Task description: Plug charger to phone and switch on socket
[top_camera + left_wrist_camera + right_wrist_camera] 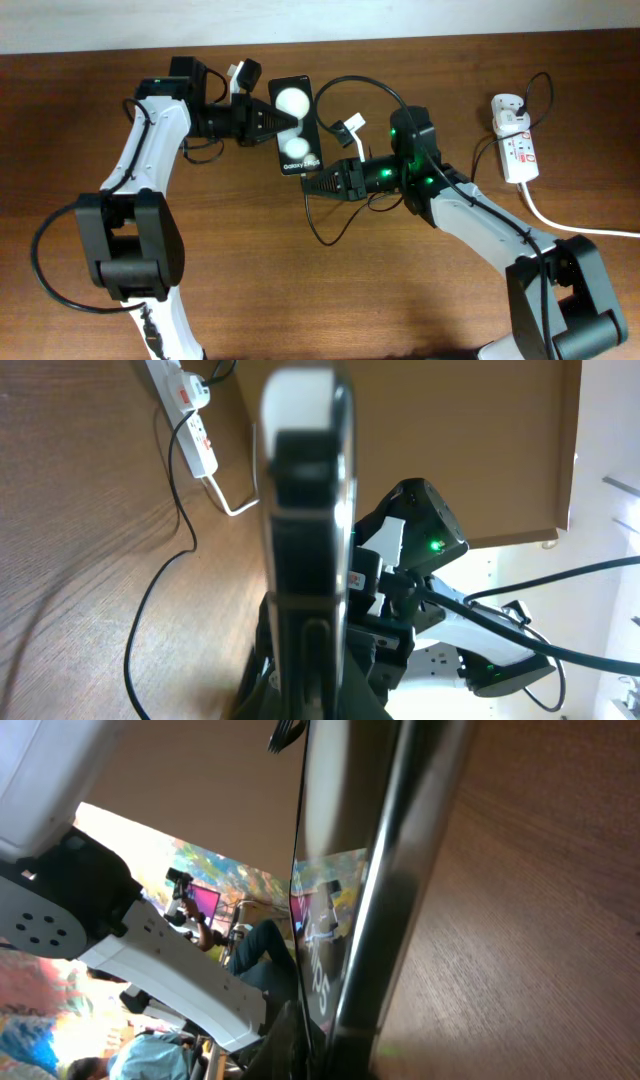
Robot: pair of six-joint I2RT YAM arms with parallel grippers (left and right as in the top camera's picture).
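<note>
Black phone [297, 125] is held at its left long edge by left gripper [272, 118], jaws closed on it, near top-centre of table [300, 300]. Right gripper [310, 185] is set just at phone's lettered end. Whether charger [313, 232] is pinched can't be told: tip hidden, cable looped below. Step judged: plugging in, not confirmed done. Next, right gripper to be opened, then socket [518, 150], far right, switched. L wrist view shows phone edge-on, unlike overhead. R wrist view gives rim, lettered face & reflections.
</note>
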